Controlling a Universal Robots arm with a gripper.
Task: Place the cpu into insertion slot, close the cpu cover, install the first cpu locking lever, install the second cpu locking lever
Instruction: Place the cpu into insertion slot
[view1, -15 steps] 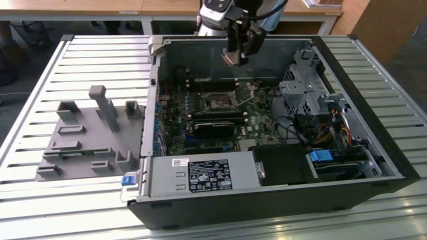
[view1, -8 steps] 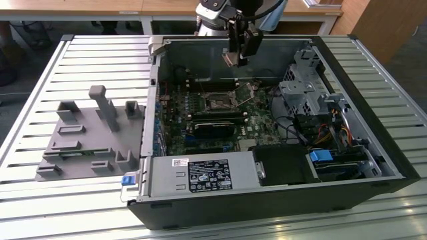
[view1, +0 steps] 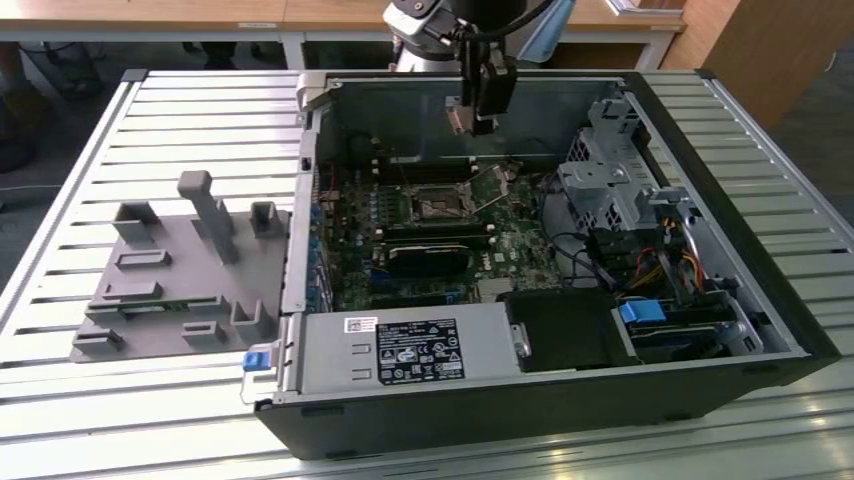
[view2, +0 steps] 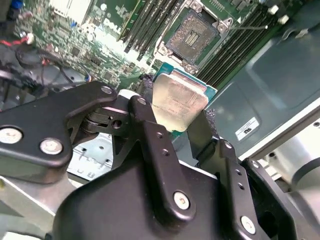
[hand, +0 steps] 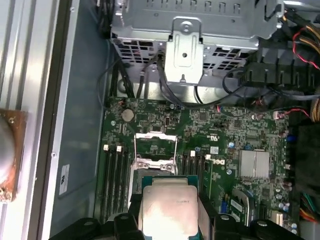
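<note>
The black two-fingered hand (view2: 172, 117) is closed on the small flat square cpu with a dull silver-grey metal top (view2: 180, 102), one finger (view2: 142, 117) against each of two opposite edges, so the chip sits clamped between the tips with its metal face towards both wrist cameras. The exterior view places the hand above the open black desktop computer case (view1: 534, 425), near the case's far wall and clear of the board. The cpu hangs above the green motherboard (hand: 240, 125) and apart from it. The square black-framed insertion slot (view2: 192, 37) lies near the chip in both wrist views, uncovered, with its contact field exposed. In the first wrist view the thin silver metal cpu cover frame (hand: 156, 145) stands swung open at the slot's edge, on the side towards the grey metal drive cage (hand: 185, 50). Long black memory slots (hand: 112, 182) run alongside the socket. The case lies on its side on a slatted aluminium tabletop (view1: 80, 180), with a grey plastic fixture block (view1: 174, 280) beside it at the exterior view's left. Wooden desks (view1: 160, 12) stand behind the tabletop.
</note>
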